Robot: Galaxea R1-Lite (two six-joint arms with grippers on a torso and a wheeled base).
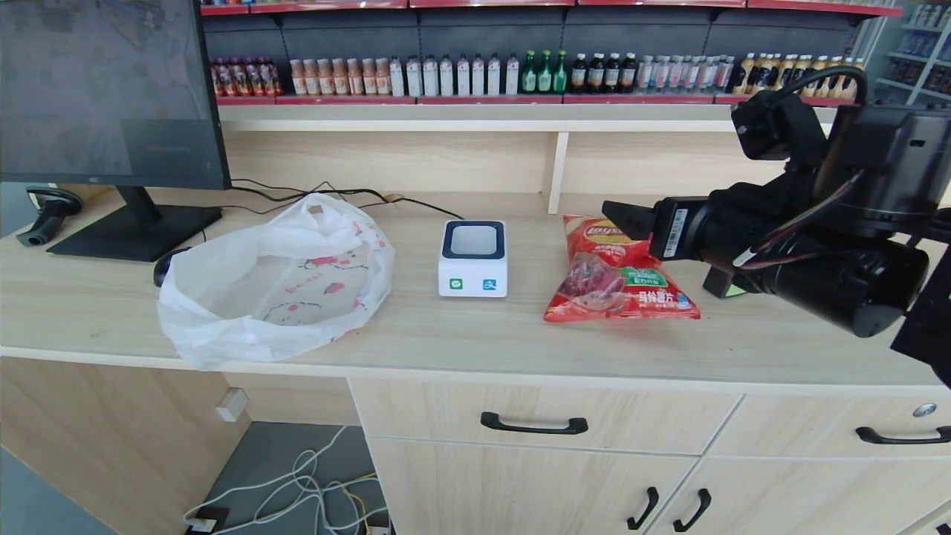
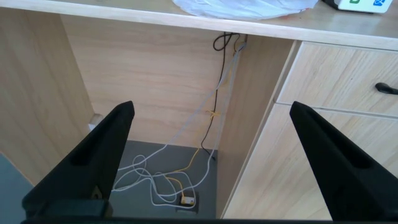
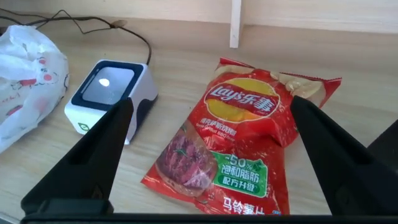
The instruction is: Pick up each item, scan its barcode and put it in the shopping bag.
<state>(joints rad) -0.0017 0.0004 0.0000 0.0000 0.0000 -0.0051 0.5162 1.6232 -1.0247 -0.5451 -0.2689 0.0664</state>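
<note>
I am holding my right gripper [image 3: 210, 106] wide open and empty over the chip bag [image 3: 224, 149]. My left gripper [image 2: 211, 109] is hanging open and empty below the counter [image 2: 124, 12].

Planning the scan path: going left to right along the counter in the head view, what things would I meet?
handheld scanner → shopping bag → white barcode scanner → chip bag
</note>
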